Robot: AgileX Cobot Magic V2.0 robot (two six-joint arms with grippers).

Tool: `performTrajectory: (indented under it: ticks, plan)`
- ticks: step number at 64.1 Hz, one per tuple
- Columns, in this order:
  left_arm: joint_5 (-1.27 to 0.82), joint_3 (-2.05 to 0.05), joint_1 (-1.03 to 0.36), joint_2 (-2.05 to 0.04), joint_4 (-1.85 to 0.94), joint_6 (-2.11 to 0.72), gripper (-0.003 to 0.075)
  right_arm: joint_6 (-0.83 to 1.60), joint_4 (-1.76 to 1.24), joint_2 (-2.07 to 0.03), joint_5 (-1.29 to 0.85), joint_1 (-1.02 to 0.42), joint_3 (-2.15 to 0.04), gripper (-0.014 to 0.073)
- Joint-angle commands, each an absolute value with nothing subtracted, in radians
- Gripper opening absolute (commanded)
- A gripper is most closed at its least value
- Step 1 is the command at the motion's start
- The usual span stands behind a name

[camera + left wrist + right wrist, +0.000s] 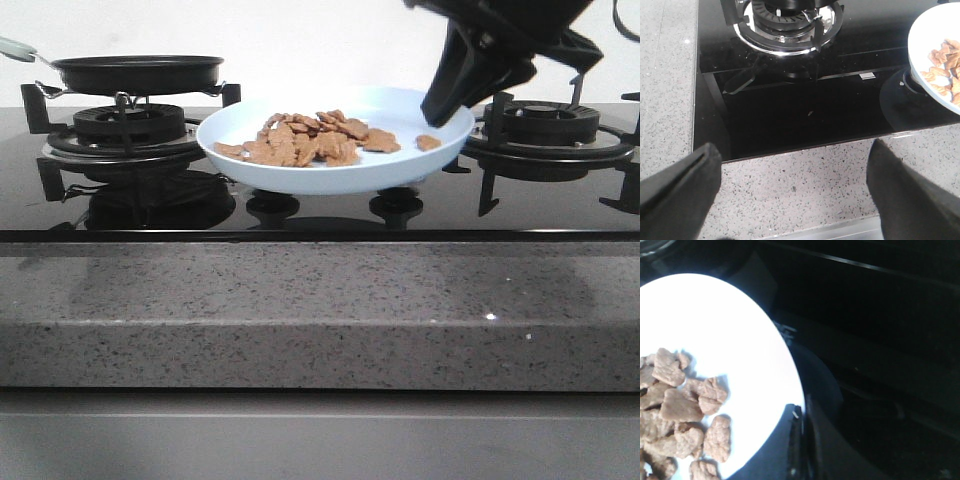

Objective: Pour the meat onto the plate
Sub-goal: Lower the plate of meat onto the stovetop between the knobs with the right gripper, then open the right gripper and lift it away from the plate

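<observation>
My right jaws [440,108] look clamped on the plate [300,172] rim at its 3 o'clock edge, one finger over the rim, so the plate hangs tilted above the hob. Meat [312,140] is heaped on the plate from centre toward 9 o'clock. My left jaws [790,200] are wide, empty, over the desk [790,190] edge. Right arm reaches down steeply from 1 o'clock.

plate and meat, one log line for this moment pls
meat: heaped on plate | pan: on left burner | right gripper: at plate's right rim | left gripper: open, empty, above counter edge
</observation>
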State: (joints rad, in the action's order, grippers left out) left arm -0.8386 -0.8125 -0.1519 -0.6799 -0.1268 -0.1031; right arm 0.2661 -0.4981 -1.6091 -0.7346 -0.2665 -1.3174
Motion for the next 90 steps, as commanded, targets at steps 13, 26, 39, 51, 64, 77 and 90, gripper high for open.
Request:
performTrajectory:
  ticks: [13, 26, 39, 51, 64, 77, 90]
  plan:
    - [-0.78, -0.84, -0.159, -0.679, -0.133, -0.092, 0.0587, 0.271, -0.538, -1.66, -0.836, -0.183, -1.629, -0.0119]
    - [-0.78, -0.84, -0.159, -0.679, -0.135, -0.092, 0.0587, 0.271, -0.543, -1.809, -0.884, -0.148, -1.81, -0.0119]
    - [-0.77, -0.84, -0.159, -0.679, -0.135, -0.092, 0.0587, 0.271, -0.581, -1.957, -0.882, -0.148, -1.935, -0.0119]
    - [-0.759, -0.84, -0.159, -0.679, -0.135, -0.092, 0.0587, 0.271, -0.616, -2.035, -0.86, -0.148, -1.973, -0.0119]
    - [-0.759, -0.84, -0.159, -0.679, -0.137, -0.092, 0.0587, 0.271, -0.613, -2.072, -0.833, -0.148, -1.973, -0.0076]
    - [-0.759, -0.84, -0.159, -0.679, -0.137, -0.092, 0.0587, 0.271, -0.613, -2.074, -0.82, -0.148, -1.973, 0.0227]
    - [-0.759, -0.84, -0.159, -0.679, -0.137, -0.092, 0.0587, 0.271, -0.611, -2.037, -0.811, -0.147, -1.973, 0.0322]
